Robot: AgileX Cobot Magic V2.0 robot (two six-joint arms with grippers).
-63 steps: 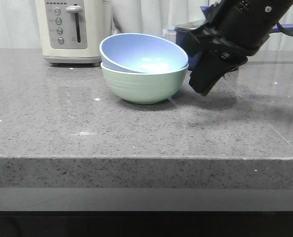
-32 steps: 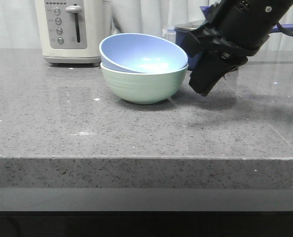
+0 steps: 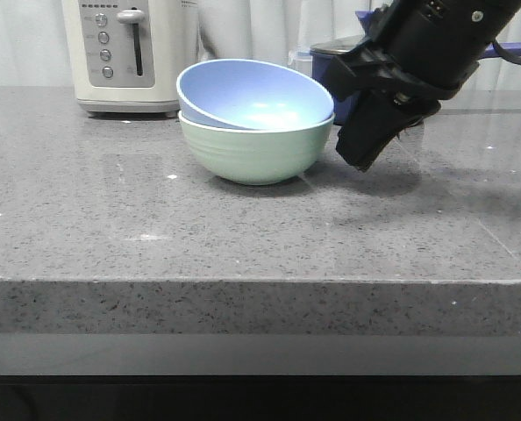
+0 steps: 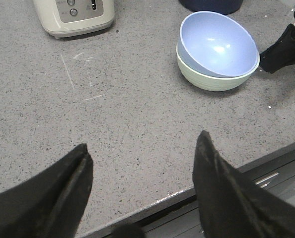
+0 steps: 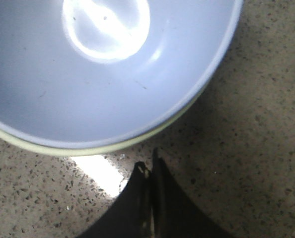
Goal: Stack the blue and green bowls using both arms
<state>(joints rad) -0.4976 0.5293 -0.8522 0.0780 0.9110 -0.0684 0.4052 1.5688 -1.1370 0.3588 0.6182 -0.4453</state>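
Blue bowl (image 3: 253,98), matte and round, sits tilted inside the smooth mint green bowl (image 3: 257,151) on the speckled grey stone counter (image 3: 243,237). Right gripper (image 3: 359,160) hangs just beside them, fingers pressed together, gripping nothing. Left gripper (image 4: 142,163) hovers well apart, fingers spread wide, empty. Cream toaster (image 3: 131,54) behind.

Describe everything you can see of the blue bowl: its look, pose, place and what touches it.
The blue bowl is a round, pale periwinkle bowl, matte-looking, with a soft glare spot on its empty inner floor. It sits nested in the green bowl on the grey speckled countertop, not level but tilted, its rim higher on the toaster's side. Only the green bowl touches it. The right end effector hangs shut just beside it, apart.
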